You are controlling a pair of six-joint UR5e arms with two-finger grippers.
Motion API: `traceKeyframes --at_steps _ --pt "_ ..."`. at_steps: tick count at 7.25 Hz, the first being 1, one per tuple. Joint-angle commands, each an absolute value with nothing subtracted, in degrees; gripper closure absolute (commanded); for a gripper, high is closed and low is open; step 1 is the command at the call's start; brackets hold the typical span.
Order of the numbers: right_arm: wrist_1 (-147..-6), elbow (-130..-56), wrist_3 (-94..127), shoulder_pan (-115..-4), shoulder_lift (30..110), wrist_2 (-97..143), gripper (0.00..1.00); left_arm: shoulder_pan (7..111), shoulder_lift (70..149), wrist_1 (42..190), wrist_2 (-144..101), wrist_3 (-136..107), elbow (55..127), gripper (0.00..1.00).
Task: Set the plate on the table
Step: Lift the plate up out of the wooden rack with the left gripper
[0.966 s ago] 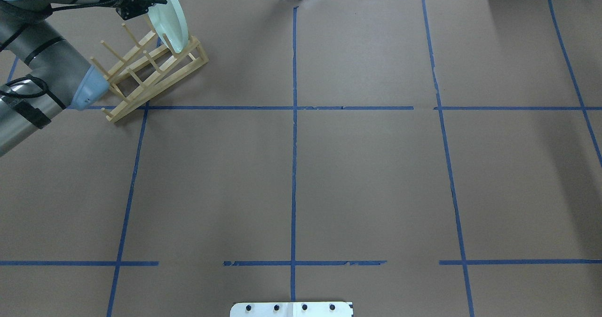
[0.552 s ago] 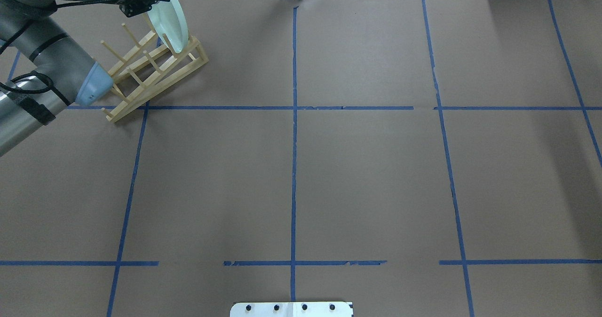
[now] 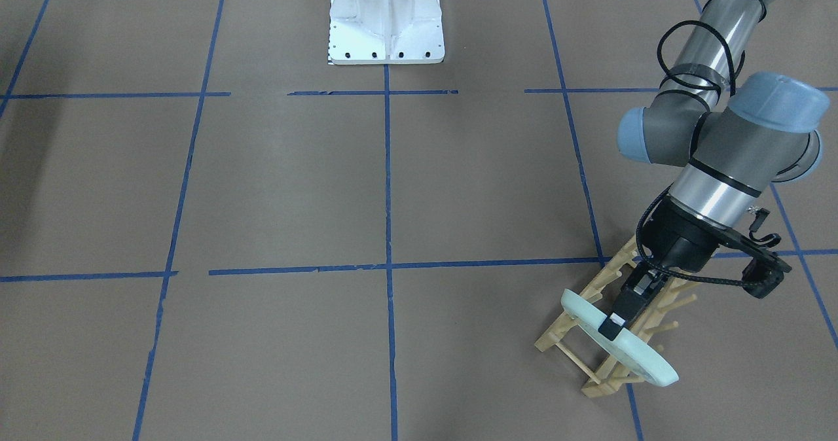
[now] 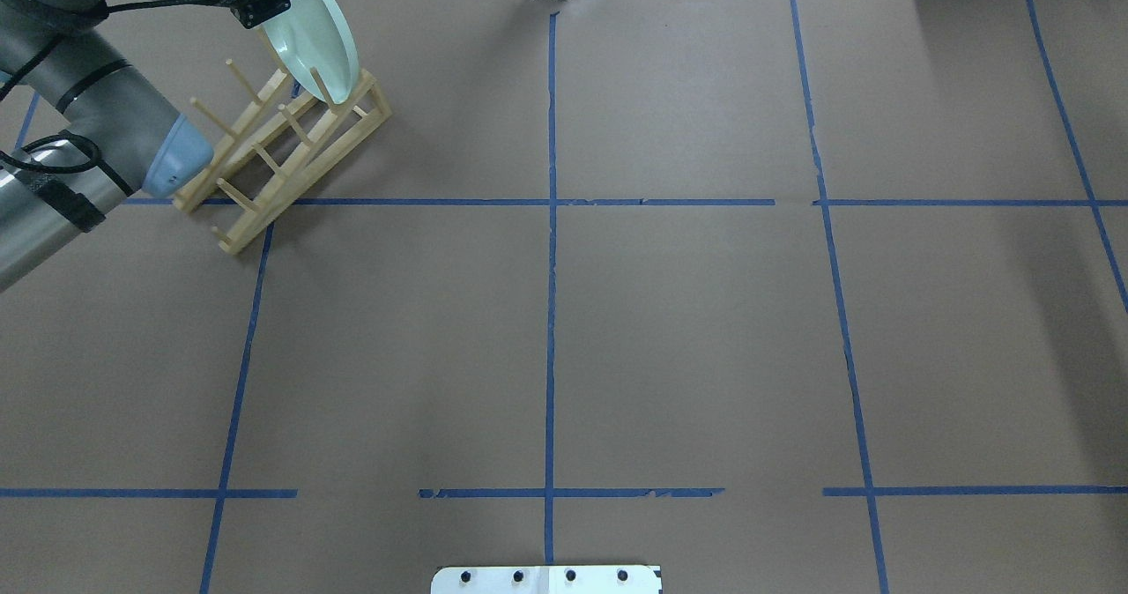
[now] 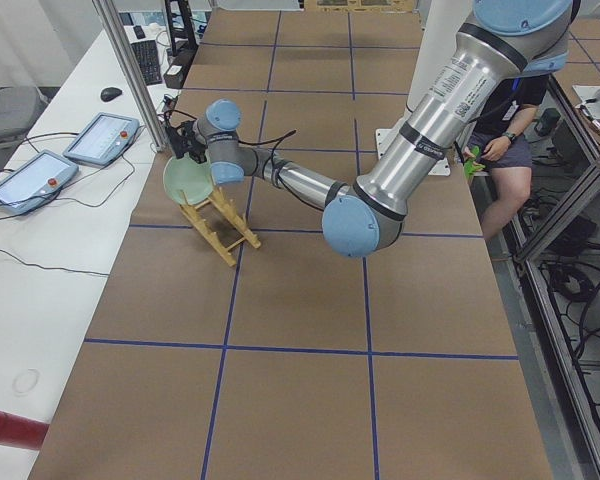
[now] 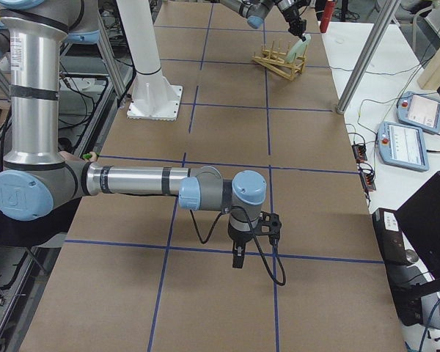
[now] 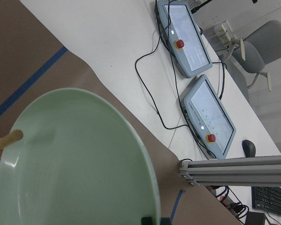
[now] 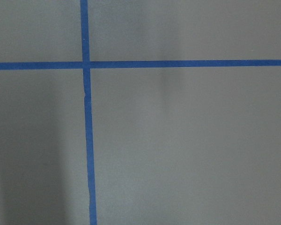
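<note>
The pale mint-green plate (image 4: 319, 46) stands on edge in the far end of the light wooden peg rack (image 4: 275, 152), at the far left of the table (image 4: 687, 330). My left gripper (image 4: 280, 3) is shut on the plate's upper rim. The front-facing view shows the gripper (image 3: 614, 328) clamped over the plate's edge (image 3: 638, 357), with the rack (image 3: 564, 334) beneath. The left wrist view is filled by the plate's face (image 7: 75, 159), with one rack peg (image 7: 4, 143) against it. My right gripper (image 6: 238, 257) hangs low over the table; I cannot tell whether it is open or shut.
The white robot base (image 3: 386, 22) is at the table's near middle. Beyond the far edge, next to the rack, are two teach pendants (image 7: 196, 75), cables and an aluminium post (image 7: 234, 164). The right wrist view shows only brown paper and blue tape (image 8: 86, 140).
The plate has tipped so more of its face shows from overhead. The rack has shifted with it, its near end swinging right and toward the robot. The left arm moved slightly.
</note>
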State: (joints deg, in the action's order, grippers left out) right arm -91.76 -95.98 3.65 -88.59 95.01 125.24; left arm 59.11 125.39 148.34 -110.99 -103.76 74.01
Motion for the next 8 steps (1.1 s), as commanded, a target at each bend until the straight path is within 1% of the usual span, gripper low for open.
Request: traceKeyframes --at_steps 1,3,6,7,8 --pt "-91.76 -95.98 3.6 -88.59 95.01 125.24 0.0 62.03 125.33 149.59 -114.14 -103.71 75.05 1.0" --pt "-91.76 -95.98 3.69 -88.51 95.01 125.24 0.0 66.6 125.16 149.59 -120.38 -103.27 75.85 1.0" --pt "-91.76 -95.98 3.6 -88.59 95.01 125.24 0.0 71.44 125.33 148.54 -129.33 -101.78 80.66 1.0" --pt "-91.76 -95.98 3.6 -88.59 95.01 125.24 0.0 71.45 124.98 142.53 -132.59 -100.91 85.38 1.0" --pt "-91.76 -95.98 3.69 -88.59 95.01 125.24 0.0 71.46 124.63 131.94 -133.24 -95.94 92.74 1.0"
